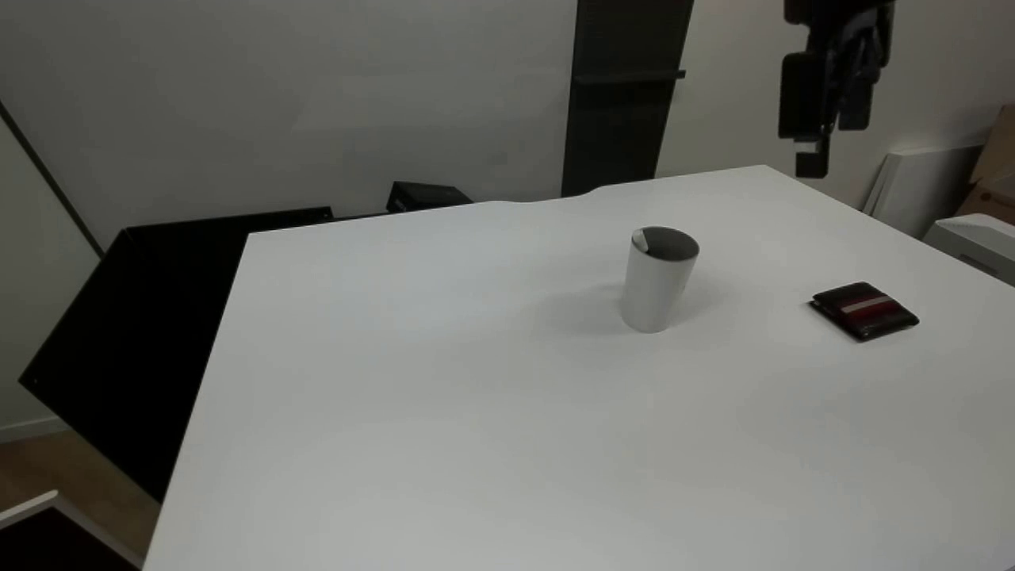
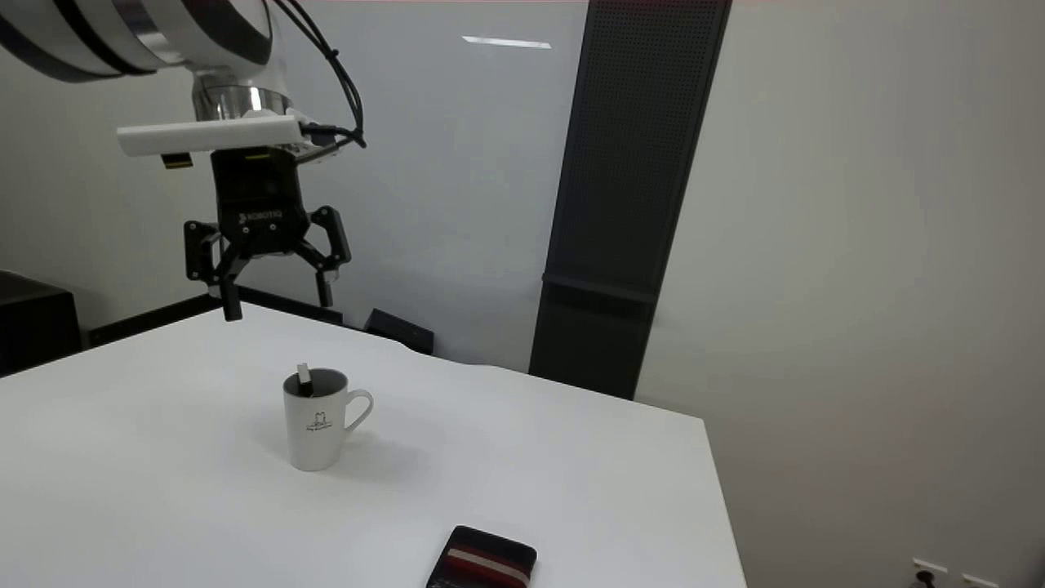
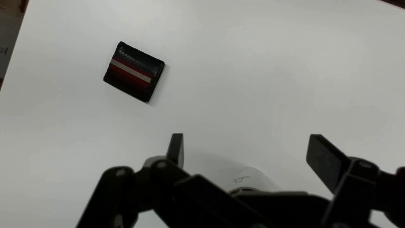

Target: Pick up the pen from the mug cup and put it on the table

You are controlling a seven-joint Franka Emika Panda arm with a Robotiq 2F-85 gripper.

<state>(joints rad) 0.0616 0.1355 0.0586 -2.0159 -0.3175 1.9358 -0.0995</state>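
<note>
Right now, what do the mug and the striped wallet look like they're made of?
The mug seems to be ceramic, smooth and fairly matt-looking, judging by even white-grey walls without sharp glints, though coated metal is possible. The wallet looks like leather or imitation leather, slightly glossy: its dark band catches grainy highlights.

The pen (image 2: 305, 380) is sitting in the mug (image 2: 314, 441), kinda tilted by the rim, pale end poking out with a dark bit right under it, rest is hidden inside. Mug's whitish, grey inside, has a handle and a little logo, and it's standing upright on the big white table (image 1: 436, 381).
</note>
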